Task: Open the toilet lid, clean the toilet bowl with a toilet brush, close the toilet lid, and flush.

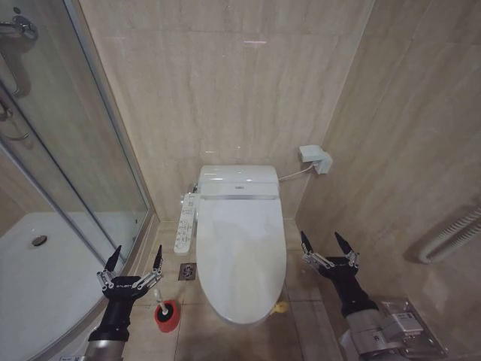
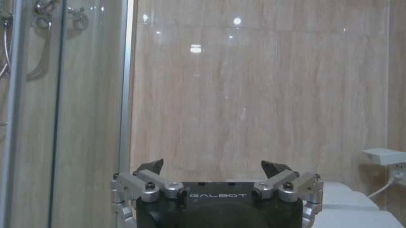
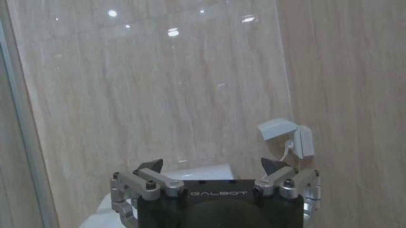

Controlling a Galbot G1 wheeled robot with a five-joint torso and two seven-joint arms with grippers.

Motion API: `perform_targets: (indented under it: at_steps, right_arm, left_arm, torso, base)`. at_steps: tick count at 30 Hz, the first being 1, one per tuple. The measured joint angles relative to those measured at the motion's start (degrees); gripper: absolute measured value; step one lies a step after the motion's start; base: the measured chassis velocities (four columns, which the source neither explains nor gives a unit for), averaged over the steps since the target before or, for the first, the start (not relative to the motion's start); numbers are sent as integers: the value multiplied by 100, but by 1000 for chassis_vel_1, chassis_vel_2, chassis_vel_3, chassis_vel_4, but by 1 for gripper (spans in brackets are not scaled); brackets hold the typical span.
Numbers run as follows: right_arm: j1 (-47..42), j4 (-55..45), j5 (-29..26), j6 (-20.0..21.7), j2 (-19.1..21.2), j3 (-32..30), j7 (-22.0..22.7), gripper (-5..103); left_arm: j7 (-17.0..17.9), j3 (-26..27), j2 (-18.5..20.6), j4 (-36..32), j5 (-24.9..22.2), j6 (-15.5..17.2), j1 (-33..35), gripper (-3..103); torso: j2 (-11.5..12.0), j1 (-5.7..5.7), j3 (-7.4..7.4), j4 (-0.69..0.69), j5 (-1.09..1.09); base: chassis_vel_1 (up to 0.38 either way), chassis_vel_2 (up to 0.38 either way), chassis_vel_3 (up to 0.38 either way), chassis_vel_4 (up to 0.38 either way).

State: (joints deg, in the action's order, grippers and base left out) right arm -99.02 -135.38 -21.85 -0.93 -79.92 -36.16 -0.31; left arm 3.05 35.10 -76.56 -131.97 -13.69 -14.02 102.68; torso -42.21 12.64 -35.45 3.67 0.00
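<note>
The toilet lid (image 1: 239, 252) lies shut over the bowl, with the left hand (image 1: 134, 263) held spread and empty to its left above the toilet brush (image 1: 161, 305) in its red holder (image 1: 167, 317), and the right hand (image 1: 325, 246) spread and empty to its right.

Left gripper (image 1: 135, 258) and right gripper (image 1: 322, 242) splayed.

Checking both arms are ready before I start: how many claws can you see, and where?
2. The left claw hangs open beside the shower glass, above the red brush holder. The right claw hangs open on the other side of the closed toilet lid.
</note>
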Motion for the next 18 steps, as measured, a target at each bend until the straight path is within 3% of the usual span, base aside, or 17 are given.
perform_targets:
  at_steps: [13,18]
  right_arm:
    - [-267,973,247,-910,-219,-234,-391,100]
    - [-474,1511,439,-1205,-217,-195,-901,100]
  left_arm:
    - [0,0,0,0,0,0,0,100]
    - [0,0,0,0,0,0,0,100]
  torso:
    - [0,-1,1,1,0]
    - [0,-1,0,-1,0]
  base:
    - [-21,22,19,-16]
    - [0,0,0,0]
